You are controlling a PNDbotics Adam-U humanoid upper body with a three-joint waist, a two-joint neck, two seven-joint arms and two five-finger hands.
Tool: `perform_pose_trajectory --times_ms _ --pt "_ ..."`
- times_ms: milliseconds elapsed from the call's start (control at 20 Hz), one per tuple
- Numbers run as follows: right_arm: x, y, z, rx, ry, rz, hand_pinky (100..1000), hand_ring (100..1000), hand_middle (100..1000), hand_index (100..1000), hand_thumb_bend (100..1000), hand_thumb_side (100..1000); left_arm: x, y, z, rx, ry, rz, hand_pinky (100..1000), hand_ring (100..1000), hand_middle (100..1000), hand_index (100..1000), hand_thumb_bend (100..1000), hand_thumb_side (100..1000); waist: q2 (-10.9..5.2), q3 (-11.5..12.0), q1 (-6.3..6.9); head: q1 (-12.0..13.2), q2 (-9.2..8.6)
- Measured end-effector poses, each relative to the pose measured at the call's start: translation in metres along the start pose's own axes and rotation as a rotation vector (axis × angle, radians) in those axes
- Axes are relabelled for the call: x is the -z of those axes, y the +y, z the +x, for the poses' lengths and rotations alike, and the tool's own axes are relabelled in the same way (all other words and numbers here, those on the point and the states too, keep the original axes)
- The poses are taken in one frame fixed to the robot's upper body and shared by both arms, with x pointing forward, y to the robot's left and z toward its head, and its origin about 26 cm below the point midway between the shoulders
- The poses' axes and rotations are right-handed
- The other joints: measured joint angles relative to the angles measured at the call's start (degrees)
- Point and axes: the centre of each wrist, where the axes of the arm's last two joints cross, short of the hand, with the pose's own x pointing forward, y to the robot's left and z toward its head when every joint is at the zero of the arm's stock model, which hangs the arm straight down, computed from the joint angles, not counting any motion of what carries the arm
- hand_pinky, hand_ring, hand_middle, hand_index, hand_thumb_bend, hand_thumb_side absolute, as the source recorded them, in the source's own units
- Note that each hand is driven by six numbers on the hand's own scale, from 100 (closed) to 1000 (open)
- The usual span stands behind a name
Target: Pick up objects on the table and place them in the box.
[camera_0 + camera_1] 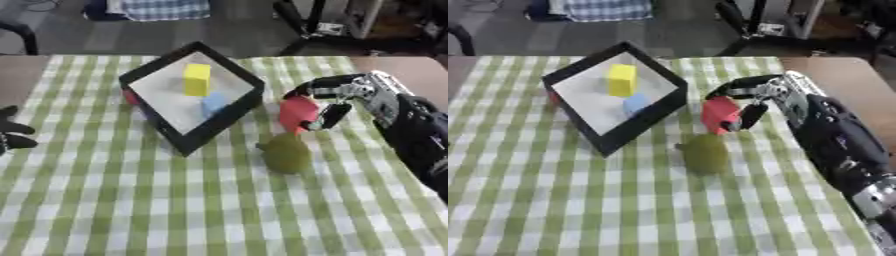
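A black-walled box (188, 141) with a pale floor stands tilted like a diamond on the checked cloth. Inside it lie a yellow block (197, 79) and a light blue block (213, 104). My right hand (336, 100) comes in from the right, its fingers and thumb open around a red block (297, 113) resting just right of the box's right corner. Below the red block an olive green rounded object (285, 152) rests on the cloth. A bit of red (130, 96) shows behind the box's left wall. My left hand (12, 135) rests at the left edge, fingers relaxed.
The green and white checked cloth (175, 210) covers the table (17, 75), whose brown top shows at both far corners. Chair legs and a folded plaid cloth (162, 9) stand beyond the far edge.
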Motion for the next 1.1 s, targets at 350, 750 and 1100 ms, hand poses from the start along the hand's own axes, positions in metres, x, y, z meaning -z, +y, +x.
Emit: perform_pose_trajectory --times_ms 350,750,1100 --pt "-0.006 -0.009 0.001 -0.013 -0.035 -0.078 850 622 346 514 100 100 0.0 -0.001 0.0 -0.004 0.001 0.0 728 577 605 922 120 1000 0.0 0.2 0.0 -0.1 0.0" --pt "-0.027 -0.061 0.017 -0.072 -0.152 -0.3 848 600 323 509 100 100 0.0 -0.001 0.0 -0.004 0.0 0.0 728 577 604 922 119 1000 0.0 0.3 0.0 -0.1 0.0" --pt "-0.01 -0.115 0.046 -0.066 -0.215 -0.369 852 618 382 586 100 100 0.005 -0.005 0.005 -0.014 -0.023 -0.015 728 576 603 921 120 1000 0.17 4.0 0.22 -2.1 0.0"
